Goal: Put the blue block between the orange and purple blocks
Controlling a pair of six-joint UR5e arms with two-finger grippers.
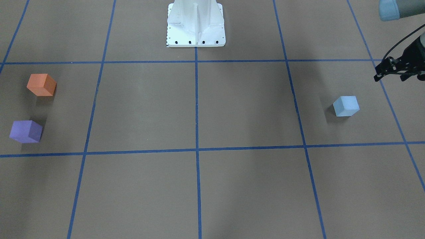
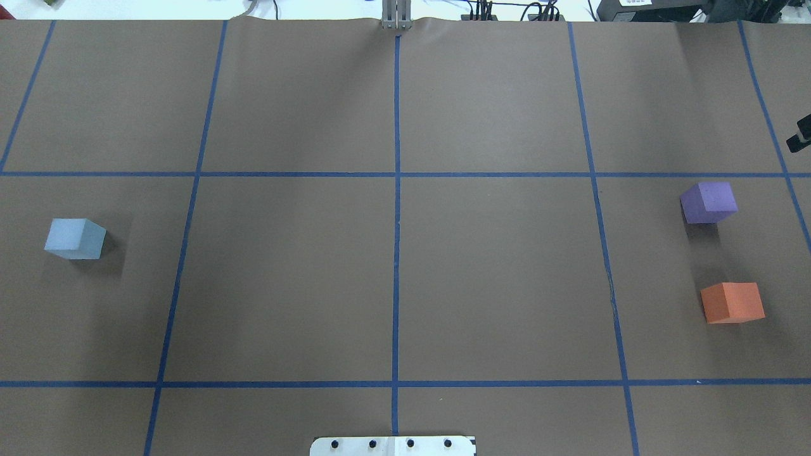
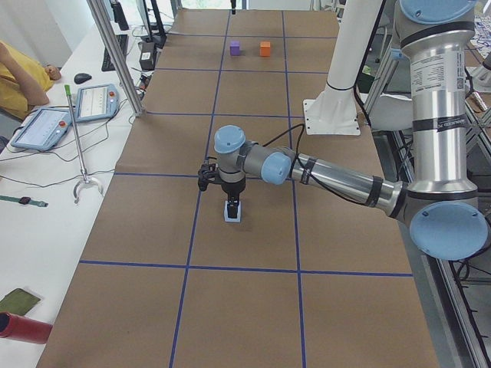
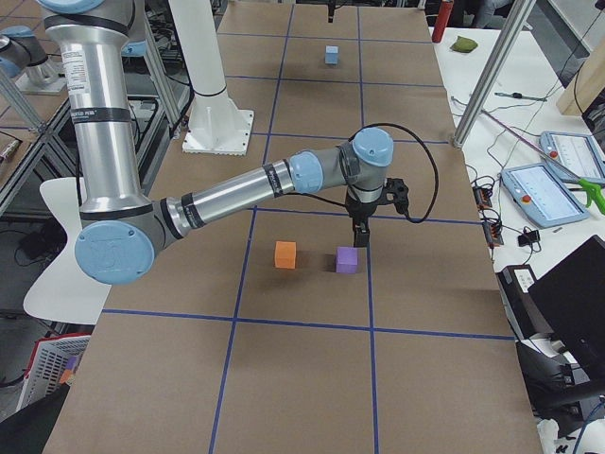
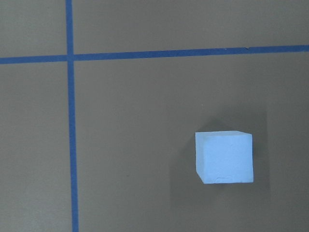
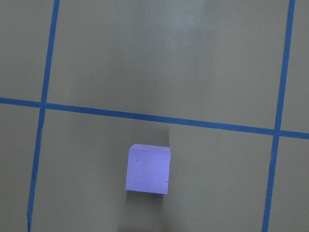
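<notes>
The light blue block (image 1: 346, 106) sits alone on the brown table on my left side; it also shows in the overhead view (image 2: 75, 239) and in the left wrist view (image 5: 224, 157). The orange block (image 2: 732, 303) and the purple block (image 2: 709, 202) sit on my right side with a gap between them. My left gripper (image 3: 232, 201) hangs high above the blue block (image 3: 232, 211). My right gripper (image 4: 359, 234) hangs high above the purple block (image 4: 347, 260), which shows in the right wrist view (image 6: 147, 169). No fingers show in the wrist views, but both grippers are open.
Blue tape lines (image 2: 396, 253) divide the table into squares. The white robot base (image 1: 196, 26) stands at the table's near edge, in the middle. Beside the table's far edge, metal posts (image 3: 115, 54) and tablets (image 3: 46, 126) stand on a white bench.
</notes>
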